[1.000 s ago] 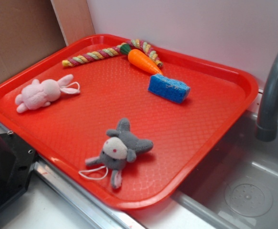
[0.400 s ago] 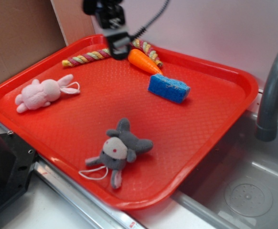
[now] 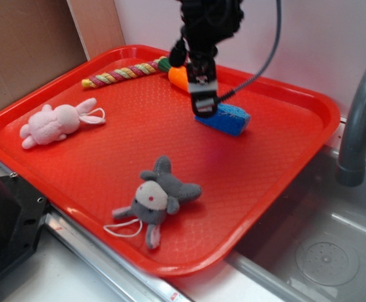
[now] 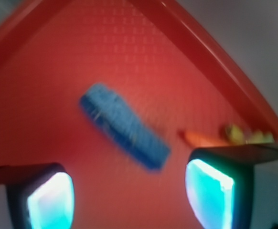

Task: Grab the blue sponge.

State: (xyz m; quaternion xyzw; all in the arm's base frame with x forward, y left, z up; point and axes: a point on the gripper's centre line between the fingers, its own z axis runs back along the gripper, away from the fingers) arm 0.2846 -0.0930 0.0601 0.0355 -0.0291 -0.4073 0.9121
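Wrist view alone shows the end effector (image 4: 129,195) spread, the blue sponge (image 4: 123,125) centre frame above its fingers; earlier it hovered upper left over the rope toy (image 3: 123,73).

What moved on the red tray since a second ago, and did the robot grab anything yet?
Only the robot moved. Its black gripper came in from the top, over the striped rope, then swung right and down over the bright-blue rectangular foam sponge. The jaws are open with the sponge between them in the wrist view, so nothing is held yet. The sponge, orange toy carrot, pink plush bunny and grey plush mouse stayed put.
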